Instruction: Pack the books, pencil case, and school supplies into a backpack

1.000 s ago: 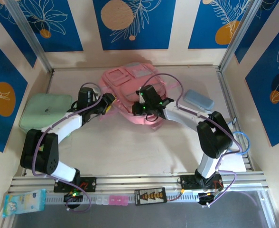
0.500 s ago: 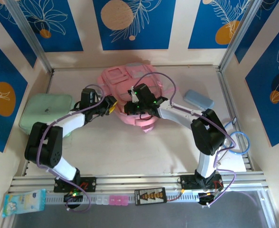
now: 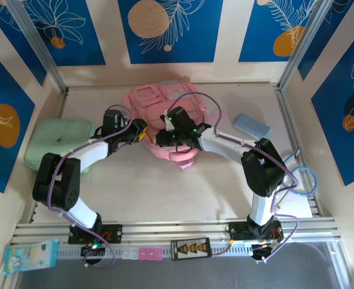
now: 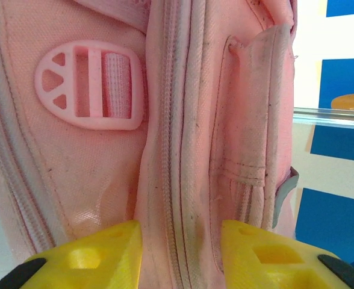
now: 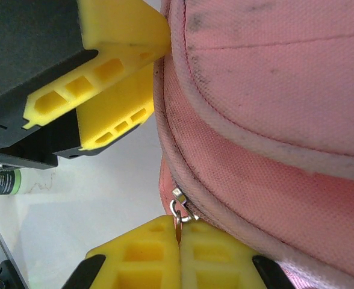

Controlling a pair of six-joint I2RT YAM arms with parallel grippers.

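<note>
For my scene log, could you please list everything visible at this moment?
backpack: one, pink, far centre, between the two grippers.
zip pull: one, silver, on the backpack's edge seam.
pencil case: one, pale blue, right of the backpack, apart from it.
green case: one, mint, left side.
tissue pack: one, blue, near-left corner.
black box: one, black with yellow marks, near edge, centre.
cable loop: one, blue, right edge.
left gripper: one, yellow fingers, closing on a fold of the backpack.
right gripper: one, yellow fingers, shut on the zip pull.
</note>
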